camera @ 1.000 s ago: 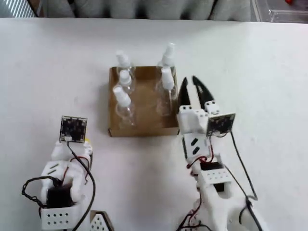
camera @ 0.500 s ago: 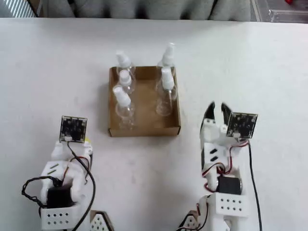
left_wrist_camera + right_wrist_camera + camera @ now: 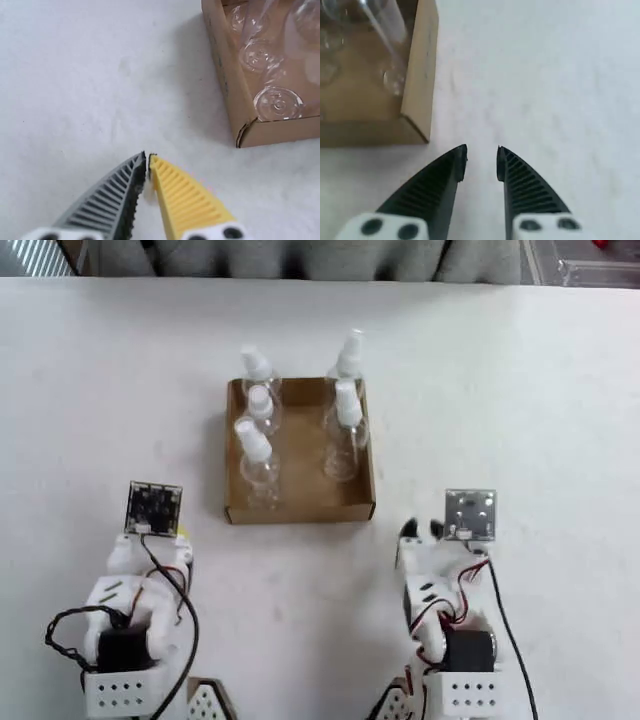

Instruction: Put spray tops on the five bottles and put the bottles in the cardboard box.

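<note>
The cardboard box (image 3: 300,510) sits mid-table with several clear bottles (image 3: 253,448) standing upright inside it, each with a white spray top (image 3: 347,400). My left gripper (image 3: 148,161) is shut and empty, low over bare table near the box's (image 3: 226,85) near-left corner. My right gripper (image 3: 481,162) is slightly open and holds nothing; it hangs above the table just off the box's (image 3: 420,70) near-right corner. Clear bottle bases (image 3: 277,103) show inside the box, and another bottle (image 3: 380,30) stands by the box wall.
Both arms are folded back at the near table edge, the left arm (image 3: 130,620) and the right arm (image 3: 450,610). The white table (image 3: 500,390) lies open all around the box. A clear plastic container (image 3: 590,265) stands beyond the far right edge.
My right arm has drawn back from beside the box's right wall to the near edge, its fingers still slightly open. The left arm and the bottles have not moved.
</note>
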Robot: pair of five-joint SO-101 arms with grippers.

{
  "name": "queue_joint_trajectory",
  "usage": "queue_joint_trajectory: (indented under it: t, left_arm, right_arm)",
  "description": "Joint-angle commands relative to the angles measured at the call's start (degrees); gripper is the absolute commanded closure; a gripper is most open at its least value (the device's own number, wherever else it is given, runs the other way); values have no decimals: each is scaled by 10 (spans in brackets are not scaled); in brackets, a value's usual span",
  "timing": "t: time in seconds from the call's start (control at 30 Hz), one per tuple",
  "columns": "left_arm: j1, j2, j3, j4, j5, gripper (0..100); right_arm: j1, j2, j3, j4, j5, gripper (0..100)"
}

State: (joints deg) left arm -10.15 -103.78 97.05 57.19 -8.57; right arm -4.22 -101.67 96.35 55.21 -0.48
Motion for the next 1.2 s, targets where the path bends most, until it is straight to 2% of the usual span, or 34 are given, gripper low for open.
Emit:
queue_joint_trajectory:
  t: [0.0,0.1,0.23,1.17]
  left_arm:
    - [0,-4,-1,22,-4,977]
    - [-4,-4,-1,65,-3,977]
    - [-4,-7,-1,172,-2,977]
    - [-3,-7,-1,166,-2,977]
  right_arm:
    - [-14,-7,5,92,-5,930]
    - [-7,-7,5,167,-2,930]
    - [-12,-7,5,169,-2,932]
    - [-11,-7,5,169,-2,932]
